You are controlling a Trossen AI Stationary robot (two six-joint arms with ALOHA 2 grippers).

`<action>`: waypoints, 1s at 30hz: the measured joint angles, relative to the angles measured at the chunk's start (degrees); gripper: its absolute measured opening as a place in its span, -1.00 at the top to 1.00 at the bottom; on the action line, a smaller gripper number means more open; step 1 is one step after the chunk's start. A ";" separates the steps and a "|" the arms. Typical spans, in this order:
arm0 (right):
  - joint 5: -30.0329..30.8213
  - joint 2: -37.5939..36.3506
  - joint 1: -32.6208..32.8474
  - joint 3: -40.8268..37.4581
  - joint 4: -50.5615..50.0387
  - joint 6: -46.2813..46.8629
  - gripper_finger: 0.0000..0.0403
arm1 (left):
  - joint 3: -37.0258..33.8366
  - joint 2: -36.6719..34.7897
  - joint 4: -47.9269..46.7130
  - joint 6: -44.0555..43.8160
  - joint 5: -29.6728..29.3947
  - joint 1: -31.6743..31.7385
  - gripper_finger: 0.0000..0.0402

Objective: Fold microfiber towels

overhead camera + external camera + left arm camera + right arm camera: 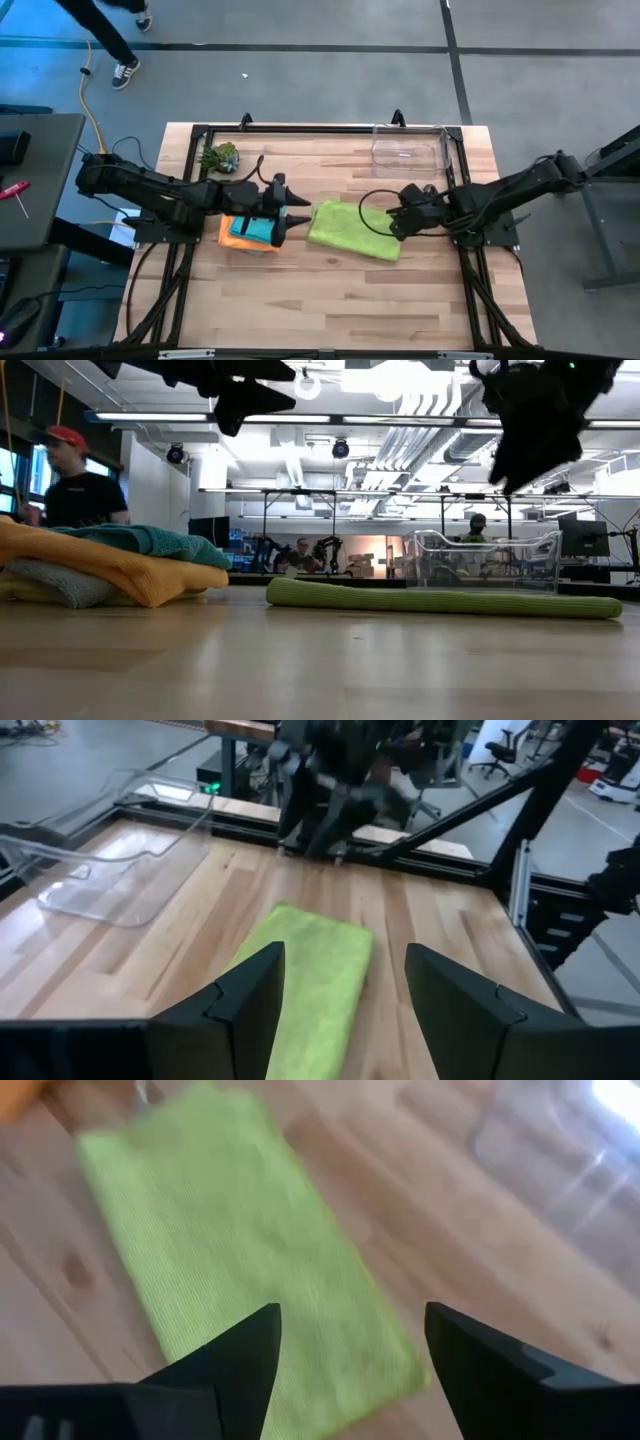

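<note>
The pale wooden desk (330, 290) stands on grey floor (a person walks past). 1 folded lime green towel (353, 230) lies mid-desk; 1 stack of towels (248, 234) lies beside it. 2 claws, left claw (297, 218) and right claw (393, 226), hang open, empty.

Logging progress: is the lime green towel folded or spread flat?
Folded: the lime green towel lies as a narrow doubled rectangle, its rounded fold edge visible from the low view.
</note>
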 joint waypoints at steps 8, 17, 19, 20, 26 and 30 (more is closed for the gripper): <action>4.40 -1.78 0.43 2.10 1.06 -0.64 -0.20 | 0.72 1.54 -1.12 -0.10 -3.45 1.56 0.01; 7.52 -1.61 0.50 2.00 1.06 0.00 -0.19 | 14.43 14.72 -19.97 0.53 -0.14 10.35 0.01; 7.52 -1.61 0.50 2.00 1.06 0.83 -0.19 | 18.00 18.93 -23.33 1.46 2.99 12.37 0.01; 7.52 -1.61 0.50 2.00 1.06 0.86 -0.19 | 19.70 21.15 -24.21 1.54 4.93 13.23 0.01; 8.19 -1.59 0.50 1.96 1.06 0.89 -0.19 | 27.71 33.53 -27.07 0.10 10.30 16.77 0.01; 8.33 -1.59 0.50 1.96 1.05 1.06 -0.19 | 31.03 38.91 -28.32 -0.27 10.32 17.56 0.01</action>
